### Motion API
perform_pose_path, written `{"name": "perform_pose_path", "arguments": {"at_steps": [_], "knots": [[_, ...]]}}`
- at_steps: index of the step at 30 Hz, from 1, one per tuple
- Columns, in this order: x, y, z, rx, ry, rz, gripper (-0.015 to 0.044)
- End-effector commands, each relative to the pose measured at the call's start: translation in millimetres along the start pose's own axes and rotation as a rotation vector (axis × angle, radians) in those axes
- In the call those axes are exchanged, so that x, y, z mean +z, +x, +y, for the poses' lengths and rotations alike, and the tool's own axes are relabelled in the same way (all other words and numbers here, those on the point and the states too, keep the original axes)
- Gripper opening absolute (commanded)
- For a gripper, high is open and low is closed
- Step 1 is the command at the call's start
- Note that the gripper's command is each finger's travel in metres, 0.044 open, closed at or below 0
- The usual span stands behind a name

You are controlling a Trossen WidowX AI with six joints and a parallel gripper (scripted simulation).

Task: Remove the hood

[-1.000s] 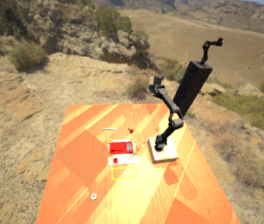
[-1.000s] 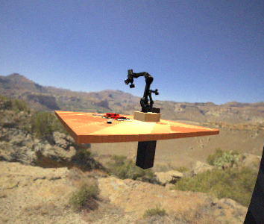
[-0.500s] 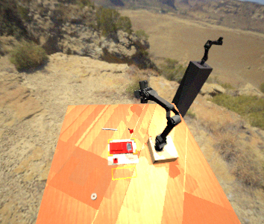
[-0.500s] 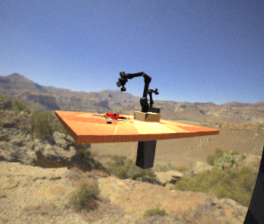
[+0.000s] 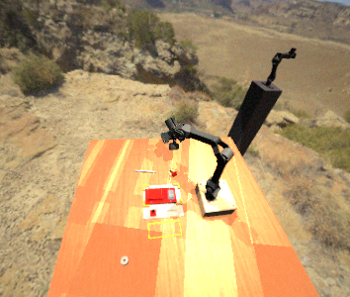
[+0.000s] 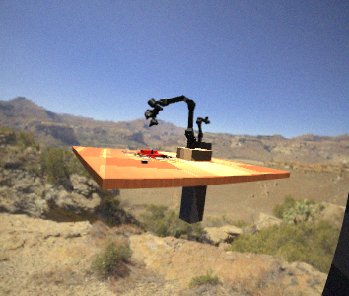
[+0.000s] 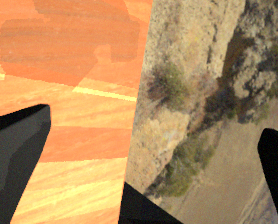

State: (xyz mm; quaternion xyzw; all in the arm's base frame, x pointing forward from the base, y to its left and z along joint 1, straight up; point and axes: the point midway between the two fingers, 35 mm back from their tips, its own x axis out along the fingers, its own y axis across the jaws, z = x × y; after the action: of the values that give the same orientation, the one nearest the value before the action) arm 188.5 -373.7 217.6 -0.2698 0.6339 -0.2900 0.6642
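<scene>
The red toy car sits on the table, with a greyish patch toward its right end in the top view. Its hood cannot be told apart from the body at this size. The marked area, a thin yellow outline, lies on the near side of the car, beyond a white strip, and nothing shows inside it. My gripper is open and empty, high above the table's far part. The wrist view shows bare table and ground between the fingers, no car.
A white strip with a small red piece lies between car and outline. A small red part and a pale rod lie beyond the car, a ring nearer. A dark pillar carrying another arm stands behind the table.
</scene>
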Motion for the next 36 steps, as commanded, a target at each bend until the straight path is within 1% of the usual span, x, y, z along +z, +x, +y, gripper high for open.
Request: {"name": "perform_pose_path", "arguments": {"at_steps": [1, 8, 15, 21, 28, 36], "knots": [[32, 0, 30, 0.092, 0.021, -0.058, 0.044], [82, -8, 93, 0.275, 0.054, -0.121, 0.044], [120, -27, 162, 0.467, 0.079, -0.127, 0.044], [140, -51, 224, 0.629, 0.094, -0.081, 0.044], [146, -84, 297, 0.793, 0.1, 0.039, 0.044], [141, -86, 302, 0.807, 0.1, 0.055, 0.044]]}}
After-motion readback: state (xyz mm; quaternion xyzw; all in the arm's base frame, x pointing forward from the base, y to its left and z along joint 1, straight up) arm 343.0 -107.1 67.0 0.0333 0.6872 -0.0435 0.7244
